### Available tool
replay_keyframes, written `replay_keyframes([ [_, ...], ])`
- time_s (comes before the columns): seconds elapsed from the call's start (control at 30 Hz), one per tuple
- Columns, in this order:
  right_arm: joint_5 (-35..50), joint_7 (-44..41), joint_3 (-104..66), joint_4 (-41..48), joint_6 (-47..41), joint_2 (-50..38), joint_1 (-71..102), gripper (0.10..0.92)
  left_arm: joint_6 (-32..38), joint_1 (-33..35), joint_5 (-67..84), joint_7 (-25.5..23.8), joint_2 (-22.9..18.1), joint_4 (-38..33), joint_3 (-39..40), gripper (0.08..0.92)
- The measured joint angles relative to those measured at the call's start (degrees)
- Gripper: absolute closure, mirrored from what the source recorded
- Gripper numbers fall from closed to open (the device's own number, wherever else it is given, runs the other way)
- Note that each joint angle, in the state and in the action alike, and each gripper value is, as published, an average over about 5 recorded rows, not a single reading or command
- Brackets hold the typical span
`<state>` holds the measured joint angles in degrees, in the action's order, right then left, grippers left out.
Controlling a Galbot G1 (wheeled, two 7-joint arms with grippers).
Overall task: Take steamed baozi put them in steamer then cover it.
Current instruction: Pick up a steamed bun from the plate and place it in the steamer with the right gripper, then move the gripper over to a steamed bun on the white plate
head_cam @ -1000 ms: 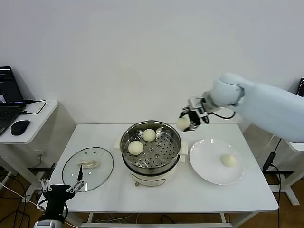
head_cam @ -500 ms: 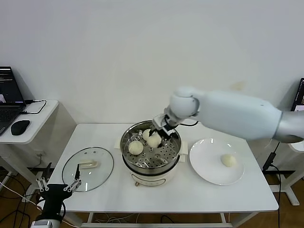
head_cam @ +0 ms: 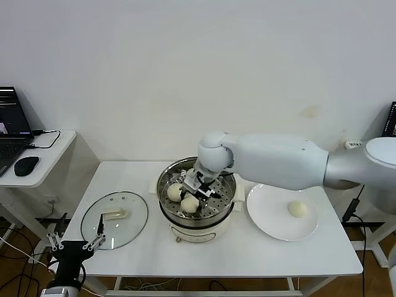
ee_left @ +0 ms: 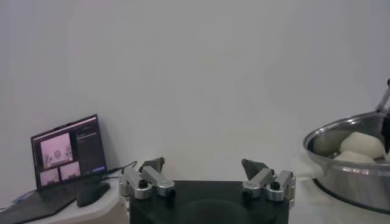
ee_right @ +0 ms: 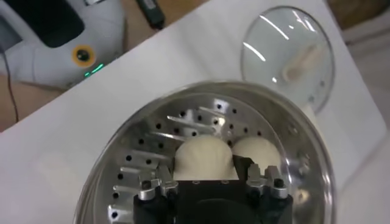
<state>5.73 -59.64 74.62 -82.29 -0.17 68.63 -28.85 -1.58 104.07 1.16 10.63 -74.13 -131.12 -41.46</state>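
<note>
The steamer stands mid-table, its perforated tray bare in places. My right gripper hangs low inside it, shut on a cream-white baozi that fills the space between its fingers. A second baozi lies on the tray right beside the held one. Another baozi rests on the white plate to the right. The glass cover lies flat on the table to the left of the steamer. My left gripper is parked high past the table's front-left corner, open and empty.
A side table at the far left carries a laptop and a mouse. The right arm's white forearm stretches over the steamer's right side and the plate's back edge. From the left wrist the steamer's rim shows nearby.
My right arm swung left from above the plate's back edge, carrying the baozi over the steamer, and lowered it to the tray's front. The left arm stayed parked.
</note>
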Motion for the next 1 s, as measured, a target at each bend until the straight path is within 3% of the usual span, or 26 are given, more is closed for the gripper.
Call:
replay_keyframes([
  [0.27,-1.52,-0.65,0.23,-0.44,1.87,-0.31,0.08,0.390,0.02,-0.27,-0.28,0.00,-0.18,0.16,0.62,0.177],
  [0.53,-1.59,-0.75,-0.71,-0.56,2.47,-1.64,-0.39,0.214,0.00,-0.46,-0.35,-0.02,-0.03,0.06,0.71,0.177],
  [1.0,1.04,-0.73,-7.67,-2.63,-7.56,-11.65,-2.42,0.203,-0.18,-1.06,0.59,-0.32,2.11,0.11,-0.28,0.177],
])
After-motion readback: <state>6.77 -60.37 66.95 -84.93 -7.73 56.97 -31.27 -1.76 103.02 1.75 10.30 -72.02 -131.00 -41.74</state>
